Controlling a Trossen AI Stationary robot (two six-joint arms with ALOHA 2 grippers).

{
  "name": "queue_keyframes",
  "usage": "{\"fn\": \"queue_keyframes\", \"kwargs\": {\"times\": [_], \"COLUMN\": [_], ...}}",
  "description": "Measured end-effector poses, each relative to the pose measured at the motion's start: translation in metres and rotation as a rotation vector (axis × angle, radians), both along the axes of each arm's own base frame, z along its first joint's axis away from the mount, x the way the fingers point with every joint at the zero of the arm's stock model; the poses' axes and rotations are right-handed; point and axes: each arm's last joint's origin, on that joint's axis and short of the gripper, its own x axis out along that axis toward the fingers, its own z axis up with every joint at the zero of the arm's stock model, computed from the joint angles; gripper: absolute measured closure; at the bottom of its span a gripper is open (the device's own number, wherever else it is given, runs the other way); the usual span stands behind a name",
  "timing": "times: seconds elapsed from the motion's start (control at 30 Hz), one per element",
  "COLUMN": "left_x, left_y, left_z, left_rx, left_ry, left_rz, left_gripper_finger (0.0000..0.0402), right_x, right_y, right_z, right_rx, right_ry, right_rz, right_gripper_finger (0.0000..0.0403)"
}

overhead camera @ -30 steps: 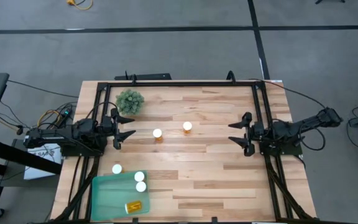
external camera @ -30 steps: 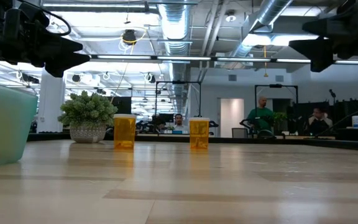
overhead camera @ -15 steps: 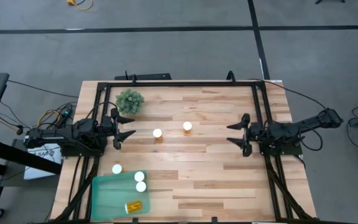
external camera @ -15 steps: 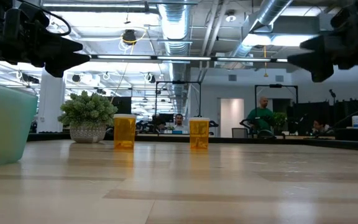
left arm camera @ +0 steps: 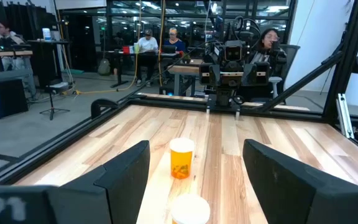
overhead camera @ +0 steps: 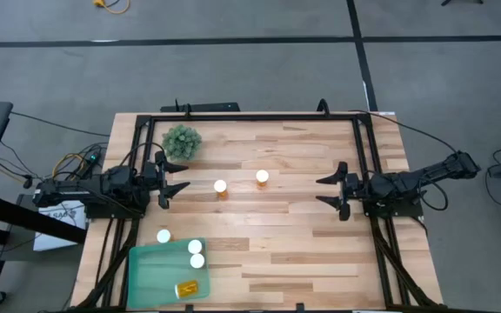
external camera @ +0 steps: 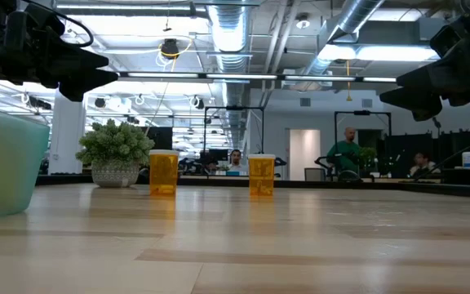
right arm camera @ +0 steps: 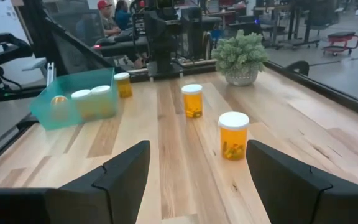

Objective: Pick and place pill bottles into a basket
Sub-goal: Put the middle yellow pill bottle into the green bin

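Observation:
Two amber pill bottles with white caps stand upright on the table's middle; they also show in the low view. A third bottle stands just outside the middle of the teal basket's far edge. Inside the basket two bottles stand upright and one lies on its side. My left gripper is open and empty, left of the two middle bottles. My right gripper is open and empty, right of them.
A small potted green plant stands at the far left, behind my left gripper. A black frame runs along the table's far, left and right sides. Bare wood lies between the two grippers and toward the near right. People sit in the room beyond.
My right gripper has come down a little and edged toward the table's near edge, staying open. The bottles and the basket have kept still.

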Motion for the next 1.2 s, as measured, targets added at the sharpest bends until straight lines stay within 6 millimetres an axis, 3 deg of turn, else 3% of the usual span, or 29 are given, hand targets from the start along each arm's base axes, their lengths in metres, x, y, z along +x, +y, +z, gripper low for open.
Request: {"fn": "queue_keyframes", "kwargs": {"times": [0.4,0.77,1.2], "left_x": [0.000,0.000,0.000], "left_y": [0.000,0.000,0.000], "left_z": [0.000,0.000,0.000], "left_rx": [0.005,0.003,0.002], "left_ry": [0.001,0.001,0.000], "left_rz": [0.000,0.000,0.000], "left_gripper_finger": [0.0153,0.0153,0.0153], "right_x": [0.000,-0.001,-0.001], "right_y": [0.001,0.010,0.004], "right_z": [-0.001,0.001,-0.004], "right_rx": [-0.019,-0.001,-0.015], "right_ry": [0.007,0.008,0.072], "right_rz": [0.042,0.361,0.286], "right_gripper_finger": [0.0143,0.0143,0.0143]}}
